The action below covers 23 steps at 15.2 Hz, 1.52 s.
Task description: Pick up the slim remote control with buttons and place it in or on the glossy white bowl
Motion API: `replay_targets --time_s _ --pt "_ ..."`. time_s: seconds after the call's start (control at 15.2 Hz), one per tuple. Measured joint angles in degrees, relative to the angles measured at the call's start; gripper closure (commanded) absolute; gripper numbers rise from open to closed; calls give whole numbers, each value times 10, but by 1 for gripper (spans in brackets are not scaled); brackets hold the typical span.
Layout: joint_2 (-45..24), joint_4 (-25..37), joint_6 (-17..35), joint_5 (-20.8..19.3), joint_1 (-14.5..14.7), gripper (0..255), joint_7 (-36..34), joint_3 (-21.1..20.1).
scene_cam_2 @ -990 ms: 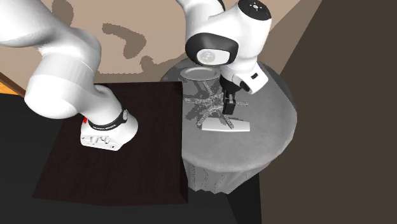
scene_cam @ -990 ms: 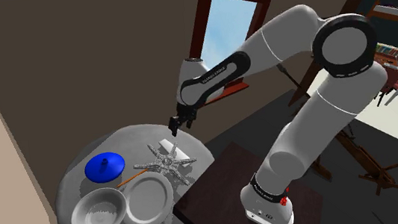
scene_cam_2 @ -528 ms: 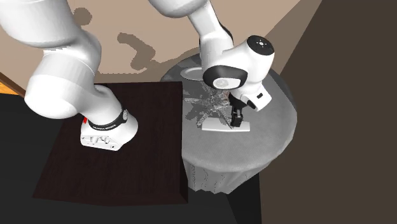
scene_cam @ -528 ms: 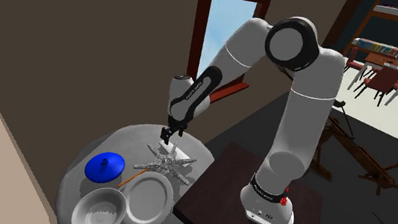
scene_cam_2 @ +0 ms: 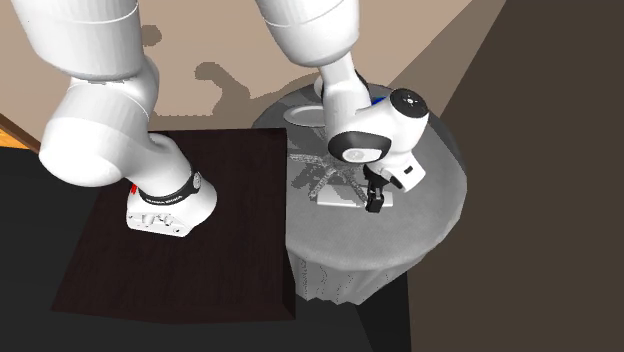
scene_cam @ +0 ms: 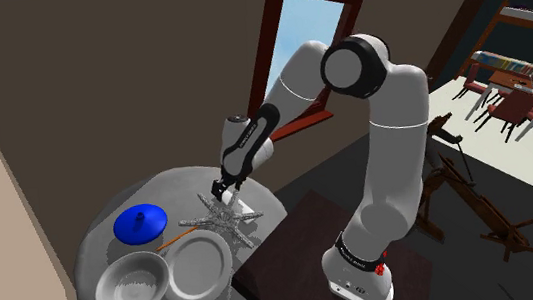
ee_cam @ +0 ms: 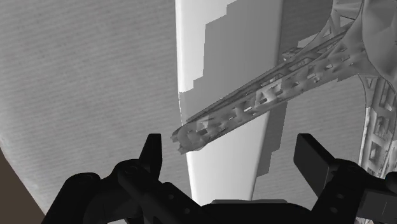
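A round grey table (scene_cam: pixel 173 188) stands in a brown-walled room below a tall window (scene_cam: pixel 306 9), next to the dark box (scene_cam_2: pixel 200 260) that carries the arm. The slim remote (ee_cam: pixel 222 168), drawn as a plain white slab, lies flat on the table near the edge on the stand's side. In the second exterior view its (scene_cam_2: pixel 340 198) long axis runs nearly left to right, one end towards the stand and the other towards that view's right. The black gripper (ee_cam: pixel 232 156) hangs low over it with its fingers (ee_cam: pixel 153 153) spread wider than the slab, one on each long side and neither touching, so the remote runs lengthwise away between them. A grey lattice star (ee_cam: pixel 254 102) sits just beside the remote, and one of its spiky arms crosses over the slab right ahead of the fingers. In the shoulder view the gripper (scene_cam: pixel 220 191) is just beyond that star (scene_cam: pixel 223 218). The white bowl (scene_cam: pixel 132 284) sits well apart at the table's near side, next to a white plate (scene_cam: pixel 199 268) and a blue knobbed lid (scene_cam: pixel 141 223).
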State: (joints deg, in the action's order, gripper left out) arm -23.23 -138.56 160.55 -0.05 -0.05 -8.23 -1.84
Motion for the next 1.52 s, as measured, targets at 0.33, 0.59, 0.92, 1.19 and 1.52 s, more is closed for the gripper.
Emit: replay_targets --time_s 0.33,0.59,0.92,1.19,1.52 --pt "-30 8 22 -1 1 0 -1 1" --pt "-31 8 24 -1 1 0 -1 1" --pt "-31 8 24 -1 1 255 -1 1" --pt "-32 8 24 -1 1 255 -1 1" --pt "-14 3 11 -1 1 255 -1 1"
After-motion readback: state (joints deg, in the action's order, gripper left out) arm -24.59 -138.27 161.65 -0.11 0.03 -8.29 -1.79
